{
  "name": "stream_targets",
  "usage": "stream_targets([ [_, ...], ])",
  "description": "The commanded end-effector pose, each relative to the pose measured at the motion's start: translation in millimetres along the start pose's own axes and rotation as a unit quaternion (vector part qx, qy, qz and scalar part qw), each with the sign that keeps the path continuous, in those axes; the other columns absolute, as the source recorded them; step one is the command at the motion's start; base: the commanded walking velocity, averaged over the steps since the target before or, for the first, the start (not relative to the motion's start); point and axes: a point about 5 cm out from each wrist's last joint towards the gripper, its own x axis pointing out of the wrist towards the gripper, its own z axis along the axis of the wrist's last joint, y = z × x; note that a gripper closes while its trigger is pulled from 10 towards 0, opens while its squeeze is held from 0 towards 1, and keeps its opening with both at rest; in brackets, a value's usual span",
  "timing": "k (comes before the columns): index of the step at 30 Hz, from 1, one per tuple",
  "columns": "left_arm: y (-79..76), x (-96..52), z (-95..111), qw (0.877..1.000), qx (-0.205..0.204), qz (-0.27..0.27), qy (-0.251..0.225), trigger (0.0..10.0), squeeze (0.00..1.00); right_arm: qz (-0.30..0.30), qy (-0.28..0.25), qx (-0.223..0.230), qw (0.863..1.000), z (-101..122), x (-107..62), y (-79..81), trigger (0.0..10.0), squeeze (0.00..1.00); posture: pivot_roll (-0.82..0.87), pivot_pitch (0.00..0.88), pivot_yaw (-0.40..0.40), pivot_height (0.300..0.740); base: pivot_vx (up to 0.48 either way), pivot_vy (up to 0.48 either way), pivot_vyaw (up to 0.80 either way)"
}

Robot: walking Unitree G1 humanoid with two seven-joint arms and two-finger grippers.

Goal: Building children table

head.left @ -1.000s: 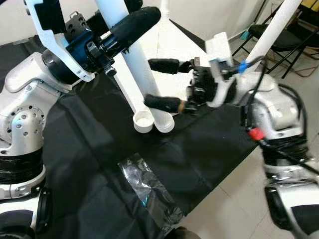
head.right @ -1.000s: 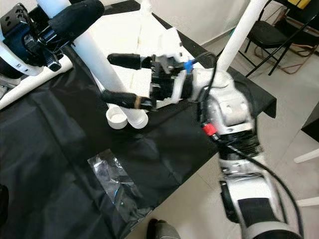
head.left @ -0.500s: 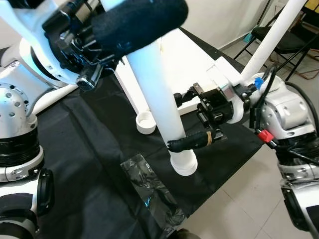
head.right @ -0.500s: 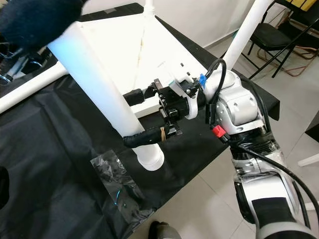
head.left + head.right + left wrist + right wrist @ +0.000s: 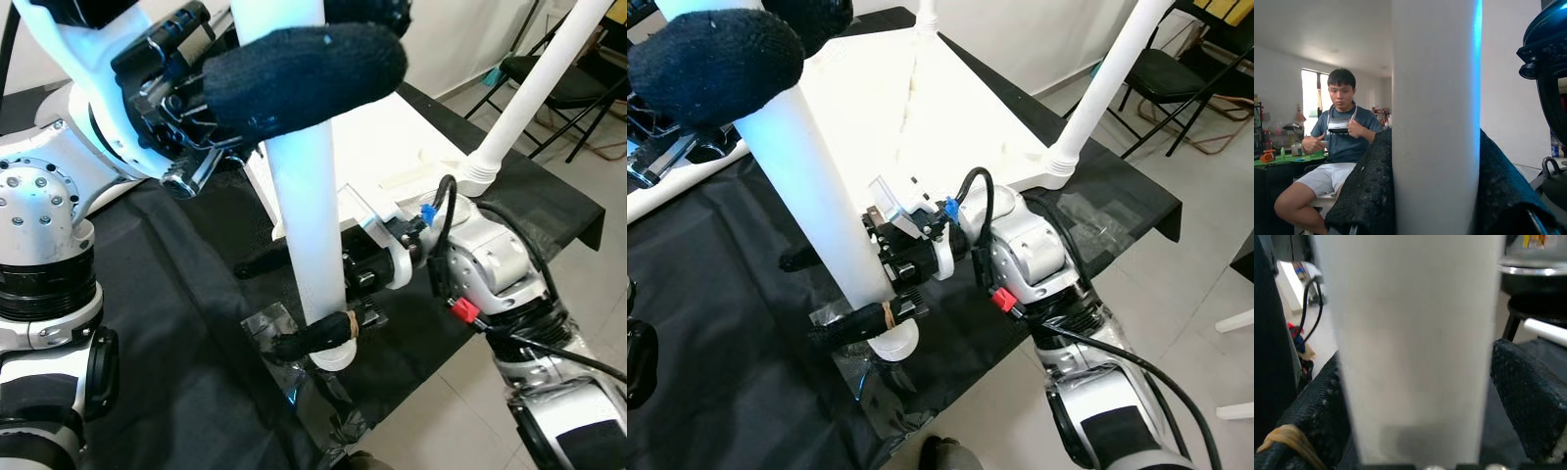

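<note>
White table leg (image 5: 306, 196) now swung from a slant to near upright, threaded end (image 5: 333, 354) down on the clear plastic bag (image 5: 294, 377) near the front edge of the black cloth (image 5: 176, 333). Left claw (image 5: 294, 69) clamped on the leg high up, padded fingers (image 5: 1366, 196) pressed to both sides. Right claw (image 5: 294, 304) slid down the shaft, now open around the leg just above the threaded end. Upturned white tabletop (image 5: 921, 108) behind, two legs already standing on it. Leg judged lifted free and ready for carrying to an open corner socket.
</note>
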Motion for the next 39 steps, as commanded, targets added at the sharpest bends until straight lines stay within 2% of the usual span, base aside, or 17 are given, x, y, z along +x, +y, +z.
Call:
stream_targets([
  [1,-1.3,6.0,1.0,1.0,0.005,-0.019,-0.005,0.0,0.0,0.016,-0.009,-0.009,1.0,5.5,6.8,2.1,10.0,0.0,0.02,0.16,-0.075,0.74,0.0,0.0,0.0],
  [3,0.5,6.1,0.9,1.0,0.006,-0.018,-0.008,0.0,0.0,0.013,-0.014,-0.011,1.0,7.0,10.0,0.5,10.0,0.0,0.02,0.16,-0.076,0.74,0.0,0.0,0.0],
  [4,3.4,6.4,0.6,1.0,0.007,-0.015,-0.011,0.0,0.0,0.009,-0.018,-0.007,1.0,7.7,13.0,-0.1,0.0,0.0,0.02,0.16,-0.077,0.74,0.0,0.0,0.0],
  [11,4.6,5.6,0.2,1.0,0.003,-0.016,-0.009,0.0,0.0,0.016,-0.002,0.001,1.0,5.3,10.6,4.0,0.0,0.0,0.02,0.158,-0.078,0.74,0.0,0.0,0.0],
  [23,8.6,2.1,-1.2,1.0,0.007,-0.003,-0.001,0.0,0.0,-0.015,0.011,-0.019,1.0,8.6,7.7,3.0,0.0,0.0,0.01,0.152,-0.07,0.74,0.0,0.0,0.0],
  [24,11.2,0.7,-1.2,1.0,0.009,0.011,-0.002,3.5,0.23,-0.021,0.011,-0.022,0.999,8.9,7.2,2.7,0.0,0.0,0.01,0.152,-0.07,0.74,0.0,0.0,0.0],
  [25,14.9,-2.1,-0.6,0.999,0.014,0.035,-0.005,10.0,1.0,-0.039,0.01,-0.027,0.999,9.4,6.1,1.0,0.0,0.0,0.01,0.15,-0.071,0.74,0.0,0.0,0.0],
  [28,19.1,-5.7,0.3,0.998,0.02,0.065,-0.007,10.0,1.0,-0.067,0.008,-0.034,0.997,9.8,4.1,-1.9,0.0,0.0,0.0,0.149,-0.071,0.74,0.0,0.0,0.0],
  [30,23.2,-12.5,4.0,0.994,0.037,0.106,-0.008,10.0,1.0,-0.09,0.004,-0.038,0.995,9.9,2.0,-3.7,0.0,0.0,0.0,0.145,-0.07,0.74,0.0,0.0,0.0],
  [31,23.2,-12.5,4.0,0.994,0.037,0.106,-0.008,10.0,1.0,-0.09,0.004,-0.038,0.995,9.9,2.0,-3.7,0.0,0.0,0.0,0.145,-0.07,0.74,0.0,0.0,0.0],
  [33,26.4,-24.9,11.5,0.985,0.069,0.159,-0.005,10.0,1.0,-0.108,-0.002,-0.039,0.993,10.4,-1.7,-3.6,0.0,0.0,0.0,0.144,-0.071,0.74,0.0,0.0,0.0],
  [37,27.0,-28.8,13.7,0.982,0.08,0.173,-0.004,10.0,1.0,-0.113,-0.004,-0.039,0.993,10.5,-2.8,-3.3,0.0,0.0,0.0,0.144,-0.071,0.74,0.0,0.0,0.0],
  [38,28.1,-45.1,15.5,0.968,0.115,0.222,0.017,10.0,1.0,-0.126,-0.01,-0.042,0.991,12.5,-6.0,-1.9,0.0,0.0,0.0,0.138,-0.071,0.74,0.0,0.0,0.0],
  [39,27.9,-63.9,17.2,0.949,0.15,0.273,0.049,10.0,1.0,-0.144,-0.02,-0.048,0.988,15.5,-9.5,-1.0,0.0,0.0,0.0,0.135,-0.07,0.74,0.0,0.0,0.0],
])
